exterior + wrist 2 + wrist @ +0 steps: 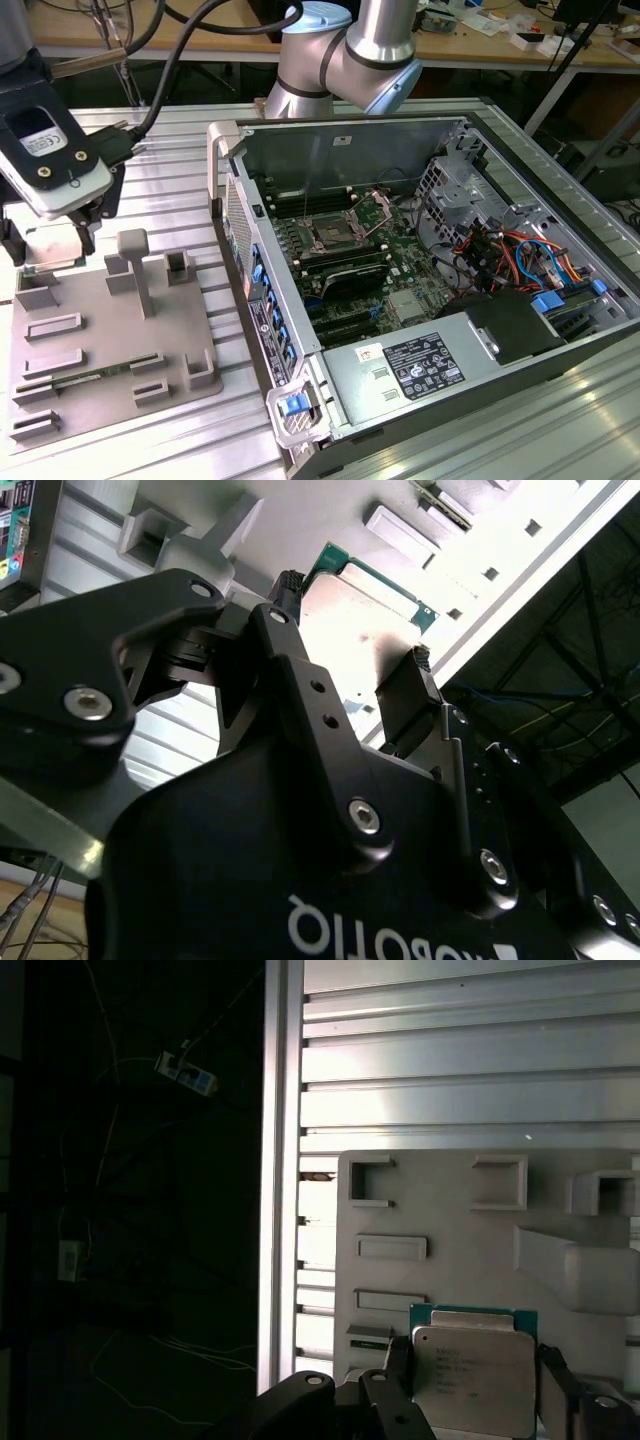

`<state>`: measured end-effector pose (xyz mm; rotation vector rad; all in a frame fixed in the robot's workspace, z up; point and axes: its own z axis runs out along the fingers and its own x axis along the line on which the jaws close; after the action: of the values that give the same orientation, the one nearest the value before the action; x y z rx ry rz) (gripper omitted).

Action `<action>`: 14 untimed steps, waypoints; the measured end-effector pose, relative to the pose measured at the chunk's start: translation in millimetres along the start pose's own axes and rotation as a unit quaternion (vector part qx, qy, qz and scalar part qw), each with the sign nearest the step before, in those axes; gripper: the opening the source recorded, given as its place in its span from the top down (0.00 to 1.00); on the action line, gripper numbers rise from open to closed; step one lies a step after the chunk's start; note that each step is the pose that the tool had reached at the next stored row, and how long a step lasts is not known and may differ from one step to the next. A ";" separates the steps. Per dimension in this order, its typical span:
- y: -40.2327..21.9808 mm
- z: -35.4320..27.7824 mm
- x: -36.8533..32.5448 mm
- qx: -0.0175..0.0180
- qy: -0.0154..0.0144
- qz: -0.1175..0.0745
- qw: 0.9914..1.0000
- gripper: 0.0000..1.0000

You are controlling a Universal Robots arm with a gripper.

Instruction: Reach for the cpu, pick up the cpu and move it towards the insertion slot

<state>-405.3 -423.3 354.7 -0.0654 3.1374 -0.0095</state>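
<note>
Black fingers of the gripper stand closed against two opposite edges of the chip, which sits over the grey tray. Doing this well, I'd judge, calls for a level chip and a square pinch, since the hold is on thin edges only. Both wrist views show that pinch close up. The exterior view adds the goal: the socket inside the computer case, at about three o'clock from the gripper and well apart.
</note>
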 end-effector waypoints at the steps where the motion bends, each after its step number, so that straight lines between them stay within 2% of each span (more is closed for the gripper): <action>1: 0.0 0.0 -0.3 0.000 0.000 0.000 1.000 0.45; 14: -0.4 0.0 -10.5 0.000 0.001 0.000 1.000 0.45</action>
<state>-394.7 -423.3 354.7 -0.0654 3.1384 -0.0095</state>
